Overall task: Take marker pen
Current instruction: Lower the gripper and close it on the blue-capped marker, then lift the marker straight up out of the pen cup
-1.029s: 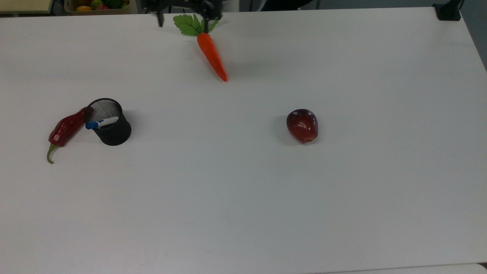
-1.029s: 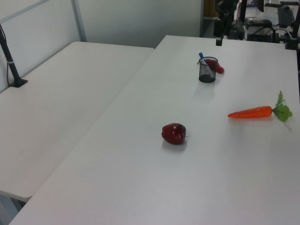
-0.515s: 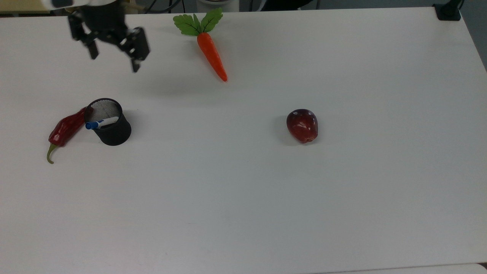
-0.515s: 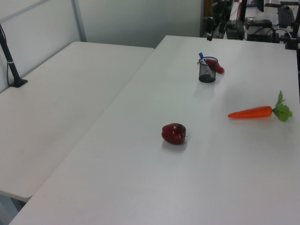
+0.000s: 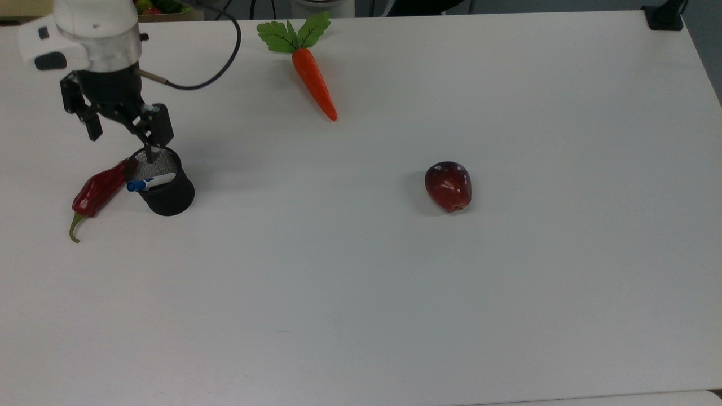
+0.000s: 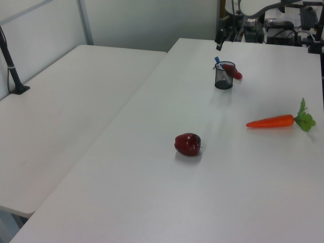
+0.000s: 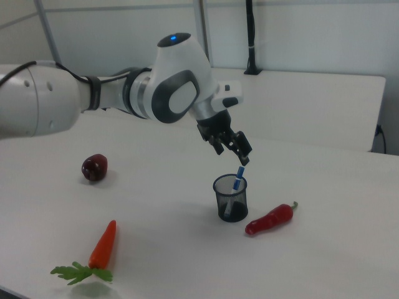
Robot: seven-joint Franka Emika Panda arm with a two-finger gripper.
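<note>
The marker pen, white with a blue cap, leans inside a black mesh cup at the top view's left; its blue cap sticks out over the rim. The right view has the marker pen standing in the cup. My gripper hangs open just above the cup's far rim with nothing between its fingers. One fingertip overlaps the cup's mouth. In the right view the gripper is a little above the pen's cap. The left view places the gripper above the cup.
A red chili lies against the cup on the top view's left. A carrot lies at the back middle and a dark red apple right of centre. My black cable loops behind the gripper.
The gripper has travelled from the carrot's leaves at the table's back edge to the top view's left and down, and now hangs over the cup. The objects have stayed put.
</note>
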